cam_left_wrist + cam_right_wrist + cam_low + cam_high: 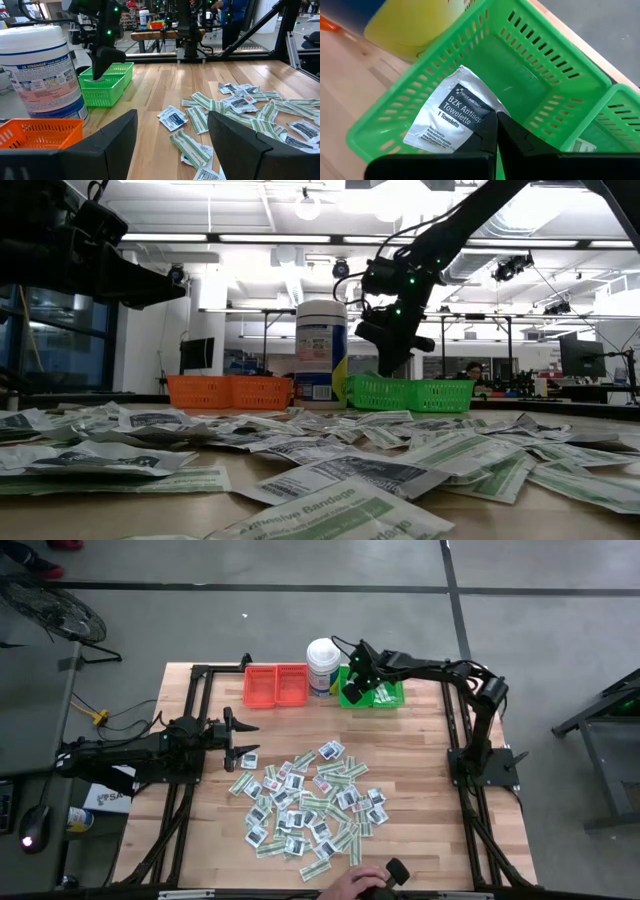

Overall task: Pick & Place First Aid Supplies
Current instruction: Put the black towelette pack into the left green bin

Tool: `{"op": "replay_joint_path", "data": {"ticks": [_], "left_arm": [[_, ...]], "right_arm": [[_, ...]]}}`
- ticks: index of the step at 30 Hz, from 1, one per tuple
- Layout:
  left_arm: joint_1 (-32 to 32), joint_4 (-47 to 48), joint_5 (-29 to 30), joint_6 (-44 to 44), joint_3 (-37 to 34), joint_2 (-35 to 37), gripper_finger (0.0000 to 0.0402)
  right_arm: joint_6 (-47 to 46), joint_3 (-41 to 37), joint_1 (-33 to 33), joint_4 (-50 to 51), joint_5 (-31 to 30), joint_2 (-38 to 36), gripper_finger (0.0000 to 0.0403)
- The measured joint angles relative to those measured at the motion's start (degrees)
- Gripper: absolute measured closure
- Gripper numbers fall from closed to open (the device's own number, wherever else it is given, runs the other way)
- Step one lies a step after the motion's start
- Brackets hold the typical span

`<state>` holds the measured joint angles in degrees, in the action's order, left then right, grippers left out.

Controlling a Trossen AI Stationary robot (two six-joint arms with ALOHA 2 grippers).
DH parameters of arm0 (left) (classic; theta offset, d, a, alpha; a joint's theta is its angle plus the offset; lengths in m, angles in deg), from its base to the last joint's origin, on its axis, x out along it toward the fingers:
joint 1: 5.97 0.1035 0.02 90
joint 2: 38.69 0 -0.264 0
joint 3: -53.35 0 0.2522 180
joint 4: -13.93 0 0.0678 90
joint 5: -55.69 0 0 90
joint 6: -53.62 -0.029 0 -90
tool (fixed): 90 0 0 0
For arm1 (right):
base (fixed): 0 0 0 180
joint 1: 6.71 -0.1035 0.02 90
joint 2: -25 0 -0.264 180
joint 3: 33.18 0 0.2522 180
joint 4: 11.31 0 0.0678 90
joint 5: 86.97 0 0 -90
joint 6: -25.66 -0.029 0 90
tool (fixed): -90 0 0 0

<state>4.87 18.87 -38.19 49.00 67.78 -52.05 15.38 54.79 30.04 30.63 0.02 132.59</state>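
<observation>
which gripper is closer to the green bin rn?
Right. The right gripper hangs over the green bin, fingers pinching a white towelette packet. The left gripper is open, away at the left edge of the packet pile.

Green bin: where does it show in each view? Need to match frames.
High view: green bin at the table's far edge, right gripper over it.
Low view: centre-right.
Left wrist view: left of centre.
Right wrist view: fills the picture.
Shared landmark: white tub beside it.
</observation>
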Motion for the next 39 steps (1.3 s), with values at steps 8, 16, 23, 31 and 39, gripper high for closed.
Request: {"op": "replay_joint_path", "data": {"ticks": [8,16,23,31,39], "left_arm": [[0.0,0.0,0.0,0.0,0.0,0.0,0.0163],[0.0,0.0,0.0,0.0,0.0,0.0,0.0163],[0.0,0.0,0.0,0.0,0.0,0.0,0.0163],[0.0,0.0,0.0,0.0,0.0,0.0,0.0163],[0.0,0.0,0.0,0.0,0.0,0.0,0.0163]], "right_arm": [[-0.1,0.0,0.0,-0.1,0.0,0.0,0.0402],[-0.2,0.0,0.0,-0.1,1.1,0.0,0.0377],[-0.2,0.0,0.0,-0.1,1.0,0.0,0.0289],[0.0,0.0,0.0,-0.1,3.6,0.0,0.0259],[0.2,0.0,-0.4,-0.1,5.6,0.0,0.0258]]}}
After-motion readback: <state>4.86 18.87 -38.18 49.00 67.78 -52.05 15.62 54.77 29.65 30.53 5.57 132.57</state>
